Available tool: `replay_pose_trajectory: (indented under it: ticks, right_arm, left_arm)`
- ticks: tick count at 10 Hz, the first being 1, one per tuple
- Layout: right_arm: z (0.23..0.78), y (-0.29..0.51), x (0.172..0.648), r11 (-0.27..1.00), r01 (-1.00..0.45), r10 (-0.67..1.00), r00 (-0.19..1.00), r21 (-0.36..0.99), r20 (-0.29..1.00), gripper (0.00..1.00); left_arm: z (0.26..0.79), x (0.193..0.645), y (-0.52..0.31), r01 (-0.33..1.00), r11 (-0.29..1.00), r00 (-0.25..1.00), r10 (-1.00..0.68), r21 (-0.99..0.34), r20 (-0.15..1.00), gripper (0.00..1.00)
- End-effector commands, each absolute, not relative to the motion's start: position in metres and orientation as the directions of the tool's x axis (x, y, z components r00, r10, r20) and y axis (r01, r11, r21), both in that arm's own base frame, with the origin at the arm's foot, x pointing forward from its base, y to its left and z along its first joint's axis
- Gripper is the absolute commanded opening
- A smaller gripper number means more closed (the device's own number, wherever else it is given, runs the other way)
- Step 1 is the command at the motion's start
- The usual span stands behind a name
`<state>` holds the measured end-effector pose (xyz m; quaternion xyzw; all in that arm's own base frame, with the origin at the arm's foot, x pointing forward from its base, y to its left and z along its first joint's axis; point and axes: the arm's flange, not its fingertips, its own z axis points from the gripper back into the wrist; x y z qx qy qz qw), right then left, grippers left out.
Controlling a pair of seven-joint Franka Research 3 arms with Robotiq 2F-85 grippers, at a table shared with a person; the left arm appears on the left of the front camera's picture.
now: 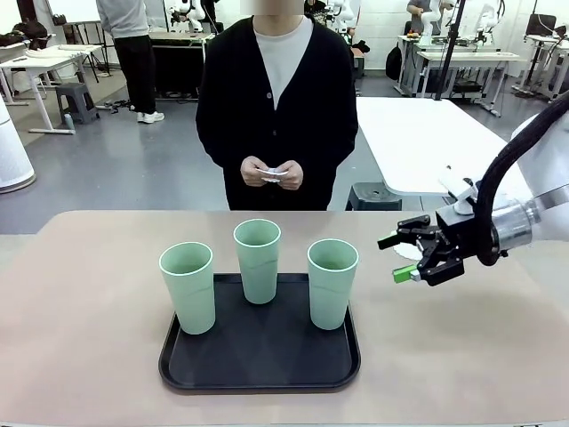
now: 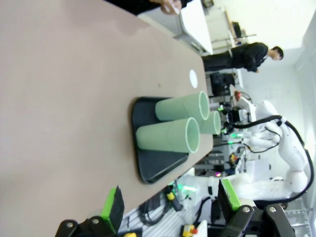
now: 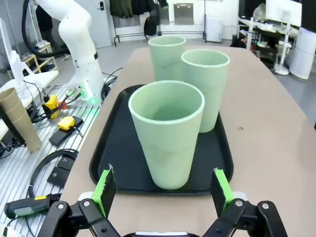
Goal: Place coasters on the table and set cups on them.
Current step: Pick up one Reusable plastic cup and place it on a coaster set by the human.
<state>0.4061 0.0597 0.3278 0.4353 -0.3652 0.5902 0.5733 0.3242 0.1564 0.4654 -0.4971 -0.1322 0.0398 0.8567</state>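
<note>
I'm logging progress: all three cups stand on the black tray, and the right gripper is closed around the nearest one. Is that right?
Not quite. All three cups do stand on the black tray, but the right gripper is open and holds nothing: the right wrist view shows its jaws spread, short of the nearest cup.

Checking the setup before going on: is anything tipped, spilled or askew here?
Nothing stands out. The three cups stand upright on the black tray, none tipped, nothing spilled. One coaster lies flat on the table, apart from the tray.

Open table (image 1: 80,302) flanks the tray (image 1: 258,360) crowded with cups (image 1: 257,258).
</note>
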Motion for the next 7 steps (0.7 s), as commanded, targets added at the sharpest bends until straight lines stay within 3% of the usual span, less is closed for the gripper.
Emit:
replay_pose_trajectory:
  ticks: [1,7]
  right_arm:
    - [0.318,0.059,0.42,-0.064,-0.997,0.352,0.012,0.037,0.936,1.0]
    - [0.287,0.085,0.419,-0.086,-0.996,0.398,-0.051,-0.018,0.916,1.0]
  left_arm:
    - [0.467,0.324,0.157,0.071,0.495,0.96,0.201,-0.866,0.193,1.0]
    - [0.467,0.324,0.157,0.071,0.495,0.96,0.201,-0.866,0.193,1.0]
